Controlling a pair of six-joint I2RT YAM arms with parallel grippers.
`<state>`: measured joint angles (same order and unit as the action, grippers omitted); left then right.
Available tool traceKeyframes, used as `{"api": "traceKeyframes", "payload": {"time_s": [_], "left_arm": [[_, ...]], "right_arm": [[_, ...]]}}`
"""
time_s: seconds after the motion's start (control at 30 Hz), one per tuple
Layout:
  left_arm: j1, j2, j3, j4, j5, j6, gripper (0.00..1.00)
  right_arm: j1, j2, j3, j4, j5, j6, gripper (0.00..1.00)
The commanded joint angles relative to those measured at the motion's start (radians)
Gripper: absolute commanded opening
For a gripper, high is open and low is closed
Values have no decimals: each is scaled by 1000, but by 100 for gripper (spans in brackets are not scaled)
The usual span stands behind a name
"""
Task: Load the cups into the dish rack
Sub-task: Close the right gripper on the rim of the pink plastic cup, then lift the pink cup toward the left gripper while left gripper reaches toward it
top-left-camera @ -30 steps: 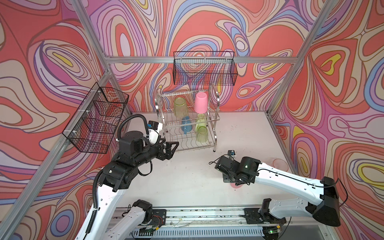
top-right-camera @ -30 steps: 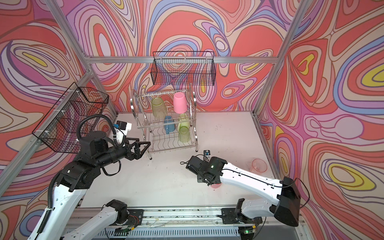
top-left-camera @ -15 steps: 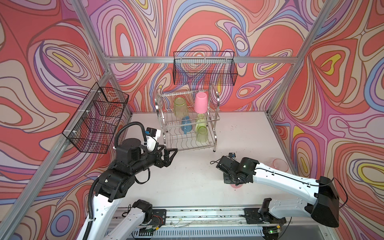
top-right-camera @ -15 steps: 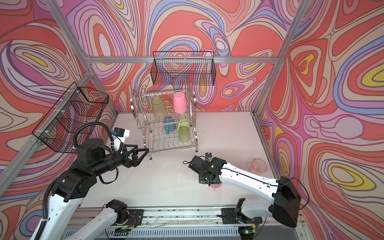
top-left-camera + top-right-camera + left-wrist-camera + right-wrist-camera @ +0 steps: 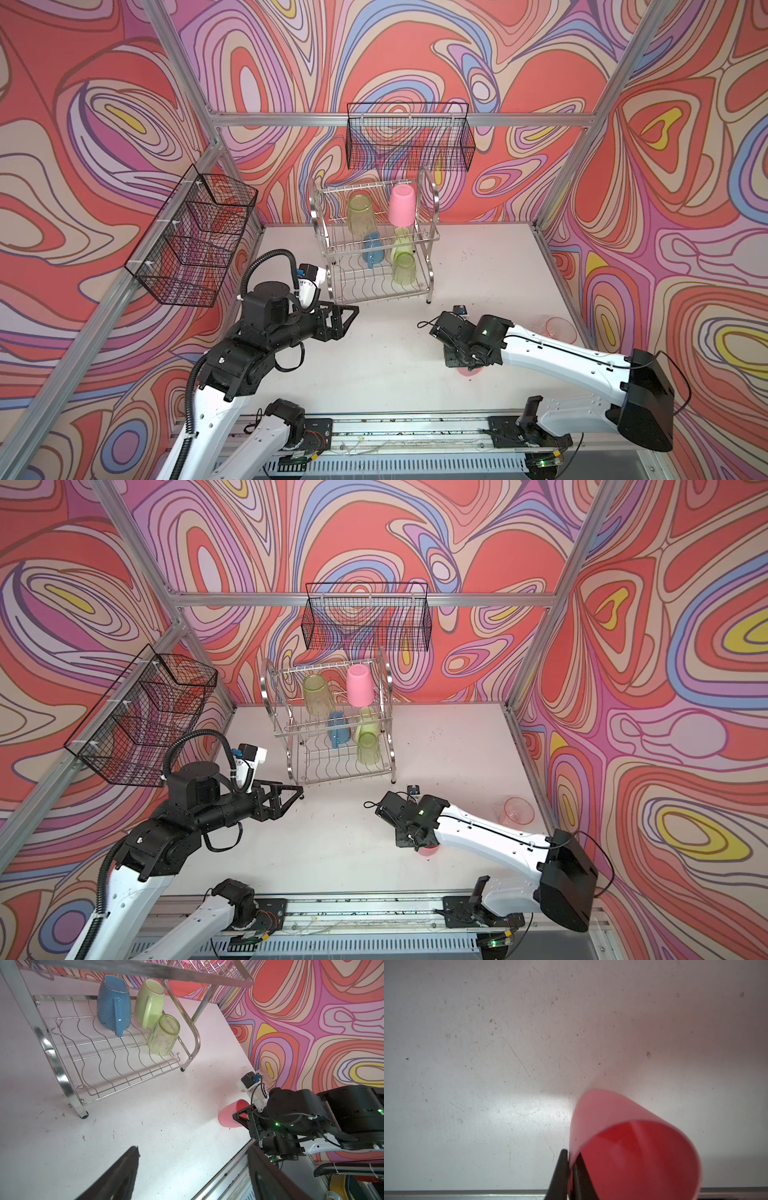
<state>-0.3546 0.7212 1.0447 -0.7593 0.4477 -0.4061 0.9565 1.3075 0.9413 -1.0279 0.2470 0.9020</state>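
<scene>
The silver dish rack (image 5: pixel 434 195) stands at the back. Its top tier holds a clear green cup (image 5: pixel 360 214) and a pink tumbler (image 5: pixel 402 205). Below sit a blue mug (image 5: pixel 113 1007), a pale-green mug (image 5: pixel 148 1001) and another clear green cup (image 5: pixel 164 1036). My right gripper (image 5: pixel 570 1155) is shut on the rim of a second pink tumbler (image 5: pixel 623 1126), one finger inside and one outside, low over the table's front; it barely shows under the wrist in a top view (image 5: pixel 428 851). A clear pinkish cup (image 5: pixel 559 330) stands at the right. My left gripper (image 5: pixel 351 313) hangs open and empty before the rack.
Two black wire baskets hang on the walls, one at the left (image 5: pixel 195 241) and one at the back above the rack (image 5: pixel 409 141). An aluminium rail (image 5: pixel 395 432) runs along the table's front edge, close in front of the held tumbler.
My right gripper has closed onto the pink tumbler's rim. My left gripper has drawn back a little from the rack toward the front, still open.
</scene>
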Motion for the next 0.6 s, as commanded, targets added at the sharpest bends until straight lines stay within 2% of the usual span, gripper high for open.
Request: {"api": "traceKeyframes", "payload": {"time_s": [0.0, 0.33, 0.57], "left_arm": [[-6, -21, -26, 3, 32, -61, 84], [-13, -35, -74, -28, 32, -175, 85], [-17, -73, -137, -26, 29, -288, 85]], "right_arm": [[-3, -2, -2, 14, 15, -14, 0], [-2, -3, 42, 50, 12, -74, 0], [10, -28, 80, 155, -34, -171, 0]]}}
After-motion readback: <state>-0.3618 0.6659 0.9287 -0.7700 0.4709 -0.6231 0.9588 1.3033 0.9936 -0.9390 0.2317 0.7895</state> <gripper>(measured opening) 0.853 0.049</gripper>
